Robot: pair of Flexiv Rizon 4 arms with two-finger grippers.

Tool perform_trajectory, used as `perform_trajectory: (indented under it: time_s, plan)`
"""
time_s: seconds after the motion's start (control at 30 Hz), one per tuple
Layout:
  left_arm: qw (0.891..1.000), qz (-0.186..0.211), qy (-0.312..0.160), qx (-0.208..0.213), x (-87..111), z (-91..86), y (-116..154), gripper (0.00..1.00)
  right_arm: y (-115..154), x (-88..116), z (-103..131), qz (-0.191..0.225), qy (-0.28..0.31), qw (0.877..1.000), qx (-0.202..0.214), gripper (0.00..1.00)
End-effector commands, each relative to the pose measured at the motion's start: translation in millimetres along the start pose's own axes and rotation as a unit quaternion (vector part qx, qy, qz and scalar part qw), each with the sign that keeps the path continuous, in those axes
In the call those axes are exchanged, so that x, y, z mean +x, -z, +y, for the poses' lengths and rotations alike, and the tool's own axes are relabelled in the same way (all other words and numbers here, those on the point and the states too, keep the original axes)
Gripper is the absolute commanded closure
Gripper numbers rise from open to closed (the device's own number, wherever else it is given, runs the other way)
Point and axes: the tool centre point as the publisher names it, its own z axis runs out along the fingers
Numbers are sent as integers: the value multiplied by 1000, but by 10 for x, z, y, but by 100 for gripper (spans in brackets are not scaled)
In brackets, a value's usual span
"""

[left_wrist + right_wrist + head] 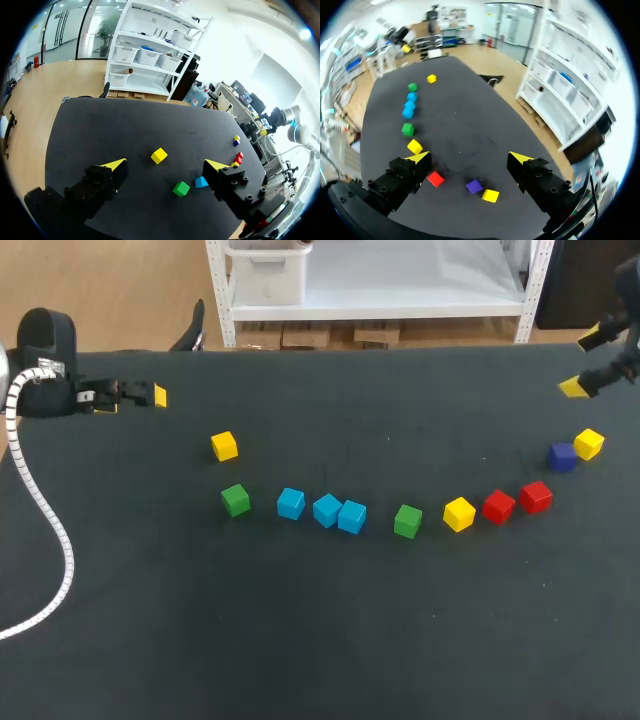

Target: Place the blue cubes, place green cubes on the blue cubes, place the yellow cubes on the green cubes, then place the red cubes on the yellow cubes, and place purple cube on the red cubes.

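Cubes lie in a loose arc across the black table (320, 640). From the left come a yellow cube (224, 446), a green cube (236, 500) and three blue cubes (327, 510). After them lie a second green cube (407, 521), a yellow cube (459, 513), two red cubes (498, 506), a purple cube (562, 455) and a third yellow cube (589, 444). My left gripper (130, 396) (165, 164) hangs open at the far left edge, well short of the nearest yellow cube (159, 155). My right gripper (587, 361) (470, 158) is open above the far right corner, beyond the purple cube (474, 186) and a yellow cube.
A white ribbed cable (50, 530) from my left arm trails over the table's left side. The near half of the table holds no cubes.
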Motion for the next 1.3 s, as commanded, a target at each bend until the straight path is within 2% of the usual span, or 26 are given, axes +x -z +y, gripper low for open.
perform_trajectory:
  time_s: [0.03, 0.27, 0.43, 0.5, 0.57, 0.73, 0.87, 1.03, 1.3]
  plan:
    - [1000, 2, 1, -4, -9, -18, -4, 0, -4, -3, -53, 24, 155, 973, -172, 0]
    - [1000, 2, 1, -4, -9, -18, -4, 0, -4, -3, -53, 24, 155, 973, -172, 0]
    - [1000, 2, 1, -4, -9, -18, -4, 0, -60, 146, -238, -25, 171, 968, -180, 0]
    - [1000, 2, 1, -4, -9, -18, -4, 0, -80, 195, -309, -12, 179, 965, -190, 0]
    - [1000, 2, 1, -4, -9, -18, -4, 0, -94, 237, -382, -12, 194, 959, -208, 0]
    - [1000, 2, 1, -4, -9, -18, -4, 0, -74, 314, -504, -29, 265, 932, -245, 0]
    - [1000, 2, 1, -4, -9, -18, -4, 0, -71, 386, -601, -24, 280, 924, -258, 0]
    - [1000, 2, 1, -4, -9, -18, -4, 0, -111, 505, -701, -19, 261, 926, -270, 0]
    - [1000, 2, 1, -4, -9, -18, -4, 0, -151, 641, -761, -41, 233, 933, -273, 0]
